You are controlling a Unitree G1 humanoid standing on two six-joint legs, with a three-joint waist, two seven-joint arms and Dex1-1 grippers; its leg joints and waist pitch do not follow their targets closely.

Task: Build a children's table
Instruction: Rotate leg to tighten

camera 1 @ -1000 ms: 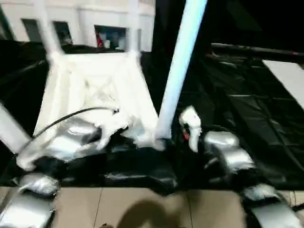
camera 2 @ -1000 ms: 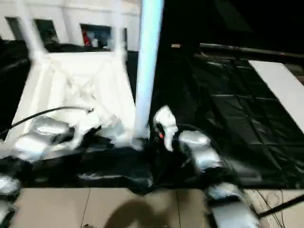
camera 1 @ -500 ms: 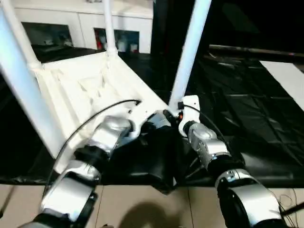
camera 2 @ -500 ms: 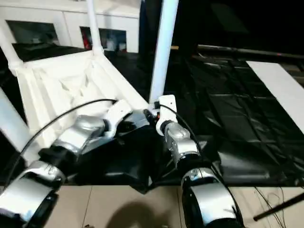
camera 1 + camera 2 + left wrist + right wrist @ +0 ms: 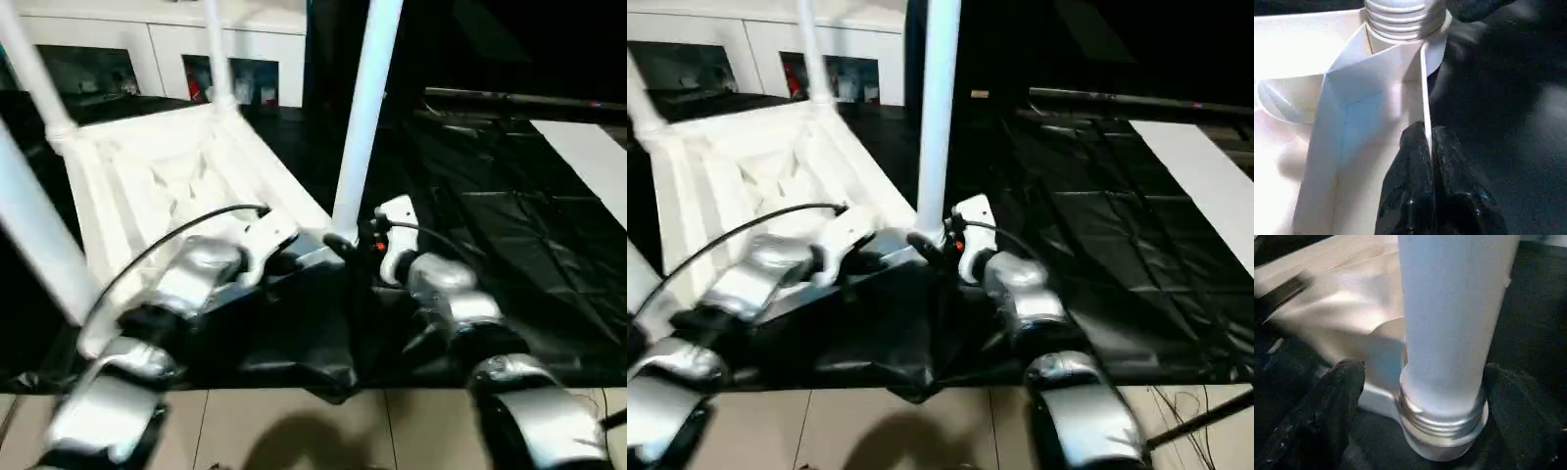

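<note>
Both silver forearms reach forward over the black-sheeted bench (image 5: 509,245) and meet at the near corner of the upside-down tabletop (image 5: 167,176). The left tool (image 5: 1427,147) is pinched closed on the thin side wall of the tabletop. The right tool (image 5: 1422,396) stands wide, one finger on each side of the near leg (image 5: 364,108), which stands upright in its corner socket (image 5: 1442,423). No writing can be read.

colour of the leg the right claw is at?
White, with a faint blue cast; the leg shows best in the right wrist view.
</note>
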